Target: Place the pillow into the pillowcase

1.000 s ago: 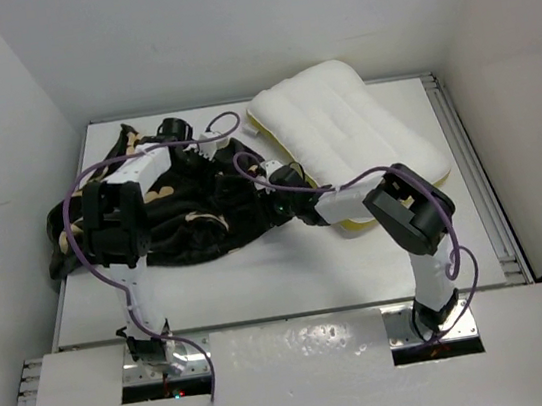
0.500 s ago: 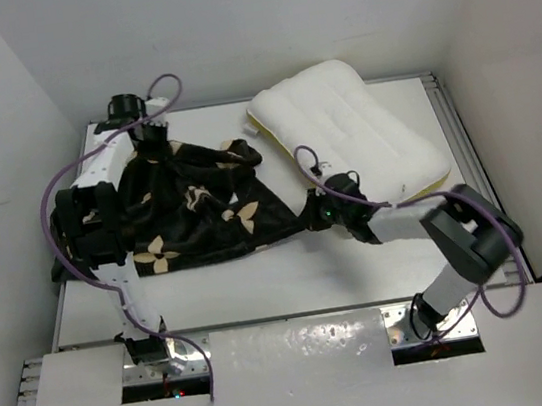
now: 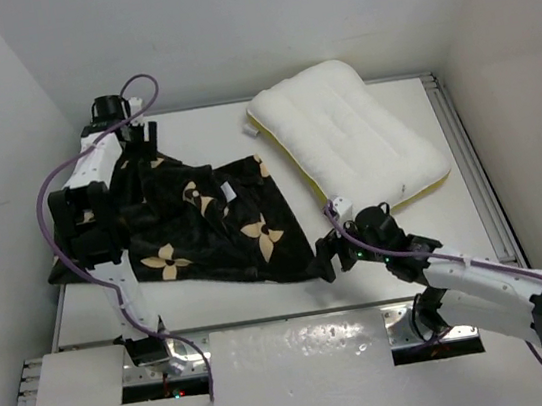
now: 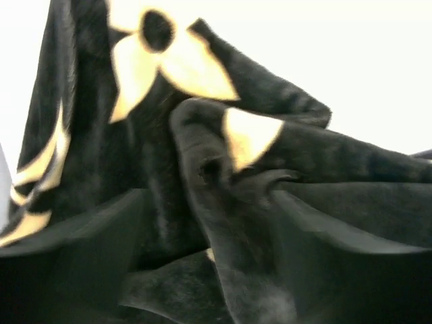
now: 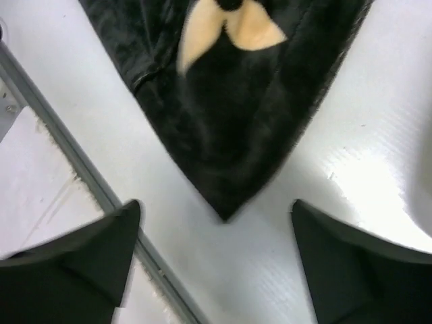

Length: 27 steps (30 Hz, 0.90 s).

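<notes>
The black pillowcase [image 3: 204,228] with tan flowers lies spread out on the left half of the table. The white quilted pillow [image 3: 348,137] with yellow trim rests at the back right, outside the case. My left gripper [image 3: 141,140] is at the case's far left corner. In the left wrist view its jaws stand wide apart around a bunched fold of pillowcase [image 4: 223,135]. My right gripper [image 3: 331,253] hovers open just in front of the case's near right corner [image 5: 223,202]. That corner lies flat on the table between the two fingertips [image 5: 121,223], touching neither.
A metal rail [image 5: 81,162] runs along the table's near edge, just under my right gripper. Another rail [image 3: 473,169] borders the right side. White walls close in the back and both sides. A white cover panel [image 3: 305,370] spans the front over the arm bases.
The left arm swung to the back left and the right arm pulled toward the near edge, stretching the crumpled pillowcase out flat. Both grippers then opened, and the right let go of its corner.
</notes>
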Available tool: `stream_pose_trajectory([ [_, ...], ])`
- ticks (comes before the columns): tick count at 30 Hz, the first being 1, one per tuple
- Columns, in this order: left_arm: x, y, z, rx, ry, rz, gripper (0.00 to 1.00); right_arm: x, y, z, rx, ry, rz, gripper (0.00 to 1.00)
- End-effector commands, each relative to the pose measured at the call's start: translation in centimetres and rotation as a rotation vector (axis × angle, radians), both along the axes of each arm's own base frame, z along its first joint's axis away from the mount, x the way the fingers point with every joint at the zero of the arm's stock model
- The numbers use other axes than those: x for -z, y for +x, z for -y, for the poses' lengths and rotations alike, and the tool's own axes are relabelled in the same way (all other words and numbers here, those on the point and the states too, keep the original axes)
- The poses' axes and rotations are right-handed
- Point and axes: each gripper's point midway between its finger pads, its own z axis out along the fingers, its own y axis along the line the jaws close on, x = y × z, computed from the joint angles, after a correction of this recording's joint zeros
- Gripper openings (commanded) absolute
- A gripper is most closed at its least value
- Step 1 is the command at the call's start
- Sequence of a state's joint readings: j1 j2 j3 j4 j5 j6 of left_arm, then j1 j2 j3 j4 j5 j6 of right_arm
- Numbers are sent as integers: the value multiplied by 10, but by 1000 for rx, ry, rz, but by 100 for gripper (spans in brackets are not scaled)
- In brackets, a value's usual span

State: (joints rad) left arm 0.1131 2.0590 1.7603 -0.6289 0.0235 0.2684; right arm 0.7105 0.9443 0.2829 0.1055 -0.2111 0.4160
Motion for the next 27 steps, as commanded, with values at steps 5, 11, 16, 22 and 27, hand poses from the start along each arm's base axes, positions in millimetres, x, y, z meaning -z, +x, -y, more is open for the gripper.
stream_pose_trajectory([
  [5,-82,2,130,439,34,199,100,-56,56,-4,128,44,140,96],
  [11,-68,-39,198,638,114,99,33,-69,104,-28,156,148,-64,0],
  [16,-16,-39,189,503,99,-108,82,-46,129,-28,271,65,-76,41],
  [22,1,-19,181,373,202,-36,66,-35,137,-33,315,59,-49,42],
  [27,22,-25,179,358,188,-106,59,-25,132,-39,301,45,-58,42],
])
